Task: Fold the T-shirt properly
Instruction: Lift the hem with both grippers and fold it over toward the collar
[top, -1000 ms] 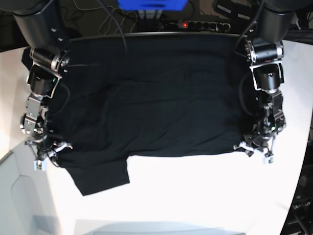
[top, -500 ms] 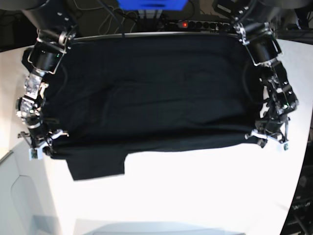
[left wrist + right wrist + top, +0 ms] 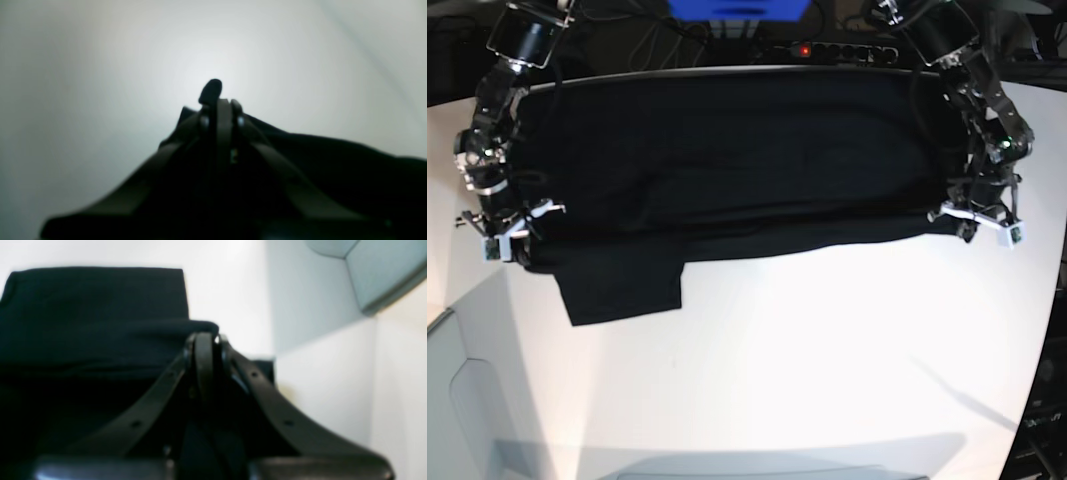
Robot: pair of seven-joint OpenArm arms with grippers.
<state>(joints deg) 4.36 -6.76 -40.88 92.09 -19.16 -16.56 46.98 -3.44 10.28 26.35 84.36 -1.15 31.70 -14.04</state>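
The black T-shirt (image 3: pixel 737 160) lies spread over the far half of the white table (image 3: pixel 807 370), plain side showing, with one sleeve (image 3: pixel 622 285) sticking out toward the front at the left. My left gripper (image 3: pixel 972 222) is shut on the shirt's near edge at the right; in the left wrist view its tips (image 3: pixel 220 103) pinch a nub of black cloth (image 3: pixel 210 90). My right gripper (image 3: pixel 512 235) is shut on the near edge at the left; the right wrist view shows its tips (image 3: pixel 205 338) clamped on a fold of the T-shirt (image 3: pixel 93 306).
A power strip (image 3: pixel 827 50) with a red light and cables lie beyond the table's far edge, beside a blue object (image 3: pixel 737 8). A grey panel (image 3: pixel 467 400) borders the table at the lower left.
Both arms have drawn back toward the far edge and outward, carrying the shirt's near edge with them. The cloth is stretched tauter and more white table shows in front.
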